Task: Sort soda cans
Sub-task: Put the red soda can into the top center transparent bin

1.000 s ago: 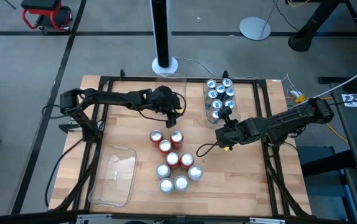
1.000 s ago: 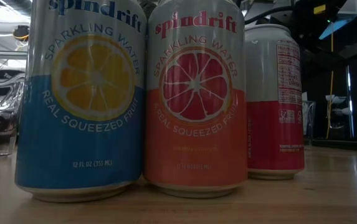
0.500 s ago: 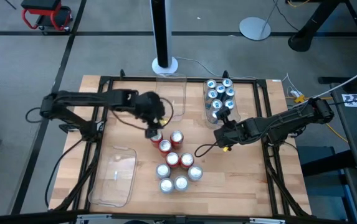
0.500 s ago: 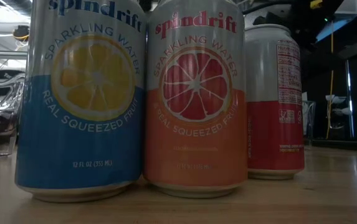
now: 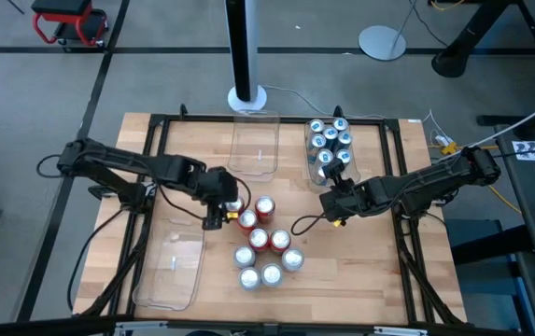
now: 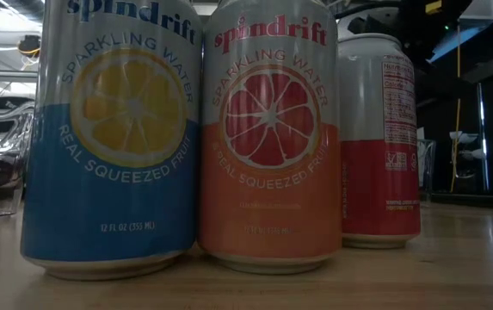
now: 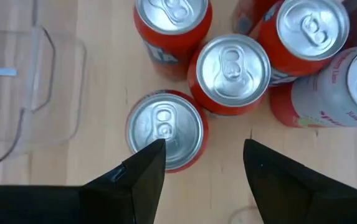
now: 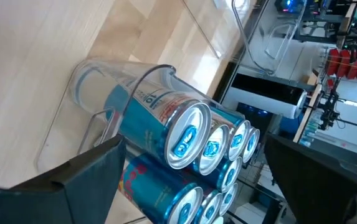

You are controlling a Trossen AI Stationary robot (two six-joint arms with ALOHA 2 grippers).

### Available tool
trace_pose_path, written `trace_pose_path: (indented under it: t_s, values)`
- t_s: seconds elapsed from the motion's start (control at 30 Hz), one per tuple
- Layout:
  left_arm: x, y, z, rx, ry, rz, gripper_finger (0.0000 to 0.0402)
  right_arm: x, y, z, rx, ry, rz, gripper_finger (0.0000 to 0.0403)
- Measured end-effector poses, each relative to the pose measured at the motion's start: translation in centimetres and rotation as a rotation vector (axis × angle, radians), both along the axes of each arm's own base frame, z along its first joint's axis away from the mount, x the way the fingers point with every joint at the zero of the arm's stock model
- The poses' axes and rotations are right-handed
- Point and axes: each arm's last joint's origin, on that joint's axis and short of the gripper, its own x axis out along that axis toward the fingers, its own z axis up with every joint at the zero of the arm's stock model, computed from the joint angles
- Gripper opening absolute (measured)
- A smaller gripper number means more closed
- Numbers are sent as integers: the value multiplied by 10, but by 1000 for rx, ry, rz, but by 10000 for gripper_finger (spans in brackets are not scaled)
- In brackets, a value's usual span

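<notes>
Several red and silver-grey soda cans (image 5: 260,238) stand upright in a cluster on the table's near middle. In the low view a blue can (image 6: 113,138), an orange can and a red can (image 6: 270,138) fill the picture. My left gripper (image 5: 218,207) hangs open at the cluster's far left corner, pointing down. In its wrist view (image 7: 203,168) one finger overlaps a red can's silver top (image 7: 164,127). Several blue cans (image 5: 330,145) lie in a clear tray at the far right. My right gripper (image 5: 332,199) waits open just near of them (image 8: 184,134).
An empty clear tray (image 5: 255,140) sits at the far middle, and another (image 5: 172,264) at the near left, its corner (image 7: 35,81) showing beside the cans. A black frame (image 5: 155,121) runs round the table. Bare wood lies between the cluster and the right arm.
My left gripper has travelled from the empty far tray toward the table's near edge and a little left, ending over the far left corner of the can cluster. The cans have stayed where they were.
</notes>
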Motion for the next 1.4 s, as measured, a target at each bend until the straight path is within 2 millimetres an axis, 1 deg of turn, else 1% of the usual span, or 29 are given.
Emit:
trace_pose_path:
  t_s: [0.1,0.23,0.43,0.53,0.63,0.77,0.9,1.0,1.17,1.27,1.4]
  values:
    - [1,0,-1,5,-3,-13,205,0,0,0,-14,-3,-4,380]
    - [5,2,1,6,-48,-9,205,2,-1,2,-52,-36,-15,380]
    - [8,4,3,2,-82,-1,211,5,-1,4,-106,-38,17,380]
    - [6,8,2,3,-61,41,238,5,-1,5,-146,-28,20,380]
    - [5,13,1,21,-43,88,284,5,-2,6,-185,-25,14,380]
    - [3,15,0,31,-23,87,342,4,-2,6,-190,-26,10,380]
    - [2,14,0,35,-14,76,374,0,2,5,-172,-40,-8,380]
    - [2,12,0,18,-13,101,382,0,3,5,-141,-64,-31,380]
    - [0,10,-1,68,10,14,383,3,3,5,-111,-113,-46,380]
    - [1,15,-1,91,9,-16,383,3,2,6,-148,-111,-49,380]
    - [6,18,-7,109,28,-55,383,-1,-8,15,-176,-165,-98,380]
